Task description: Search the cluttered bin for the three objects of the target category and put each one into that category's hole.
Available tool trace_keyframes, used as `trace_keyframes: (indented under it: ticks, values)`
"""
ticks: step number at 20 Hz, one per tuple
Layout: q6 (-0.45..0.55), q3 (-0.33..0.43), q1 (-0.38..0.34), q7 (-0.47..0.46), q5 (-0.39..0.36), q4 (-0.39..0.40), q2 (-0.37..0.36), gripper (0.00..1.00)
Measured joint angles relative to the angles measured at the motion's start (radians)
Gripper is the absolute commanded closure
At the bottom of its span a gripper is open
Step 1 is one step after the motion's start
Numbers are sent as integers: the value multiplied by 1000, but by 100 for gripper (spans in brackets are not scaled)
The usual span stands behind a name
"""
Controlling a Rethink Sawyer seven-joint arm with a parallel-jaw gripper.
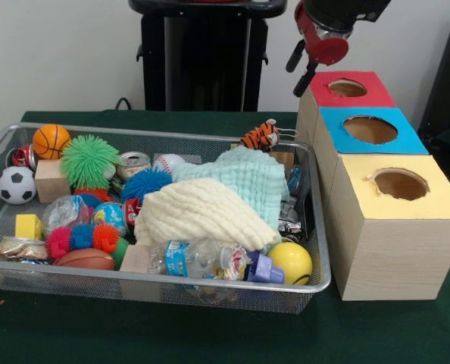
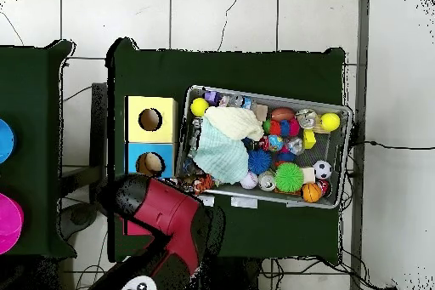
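An orange tiger (image 1: 260, 136) — black-striped plush — is lying against the far-right rim of the bin (image 1: 210, 283), near the red-topped hole (image 1: 348, 88); the gripper (image 1: 301, 67) is gaping.

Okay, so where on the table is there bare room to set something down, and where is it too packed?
Bare green cloth runs in front of the wire basket and of the yellow-topped box, and in a strip behind the basket toward the black pedestal. Inside the basket it is packed: balls, bottles and cans on one side, the two folded cloths on the other.
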Motion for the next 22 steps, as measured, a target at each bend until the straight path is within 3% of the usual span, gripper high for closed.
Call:
trace_keyframes:
  ticks: [22]
  values:
    - [-139,12,-122,0,0,-74,21,0]
